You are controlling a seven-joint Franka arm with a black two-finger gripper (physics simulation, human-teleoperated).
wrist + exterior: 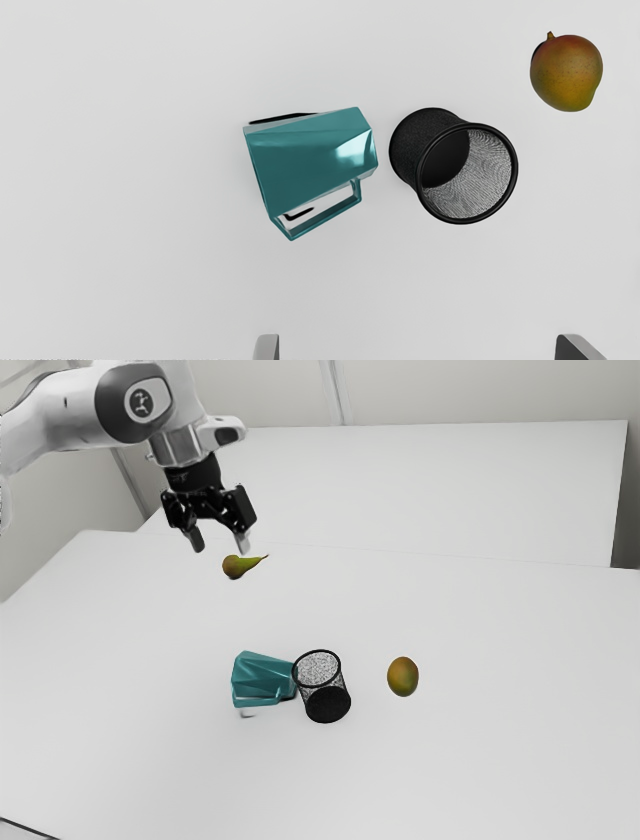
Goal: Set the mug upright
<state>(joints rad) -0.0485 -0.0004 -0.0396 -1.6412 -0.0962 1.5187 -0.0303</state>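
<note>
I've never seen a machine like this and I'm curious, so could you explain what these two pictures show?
The machine is a single robot arm ending in a claw with two fingers. The exterior view comes from a camera standing at the arm's side. The wrist view comes from a camera mounted on the arm's hand, looking at the table; its own fingertips poke in at the bottom edge.

On the white table a teal mug lies on its side. Next to it stands a black mesh cup, open end up, and beyond that a mango-like fruit. The exterior view also shows a pear, near the claw in the picture.

Nothing is held: the two fingers are apart. The job is to set the mug upright.
</note>
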